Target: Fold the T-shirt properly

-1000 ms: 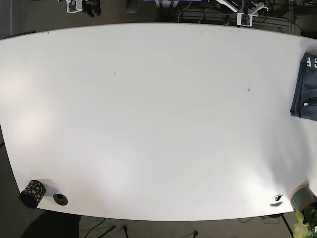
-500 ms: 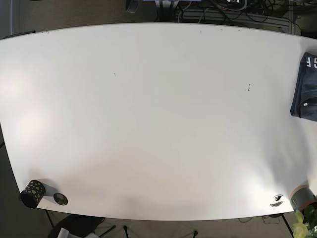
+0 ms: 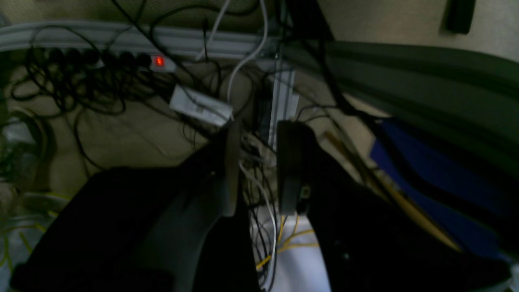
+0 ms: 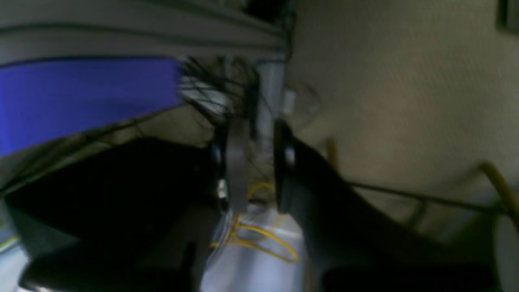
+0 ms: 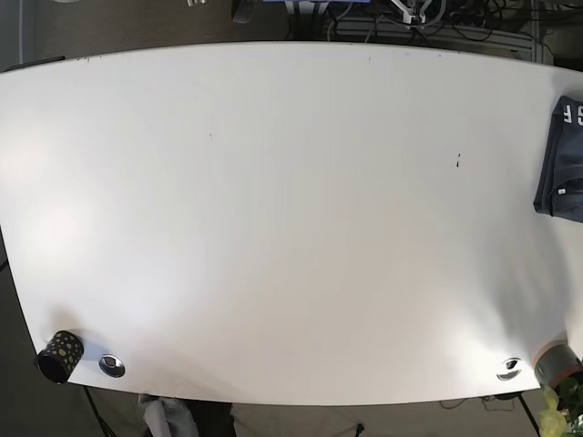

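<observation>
T-shirt (image 5: 563,160) (base only) — wrists: cables (image 3: 81,89).

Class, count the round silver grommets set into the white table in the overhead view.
2: one grommet near the front left corner beside the dark spotted cup, another grommet near the front right. None appear hidden.

T-shirt (image 5: 563,159): cut off by right edge | right wrist view: blurred | print: partly legible
</observation>
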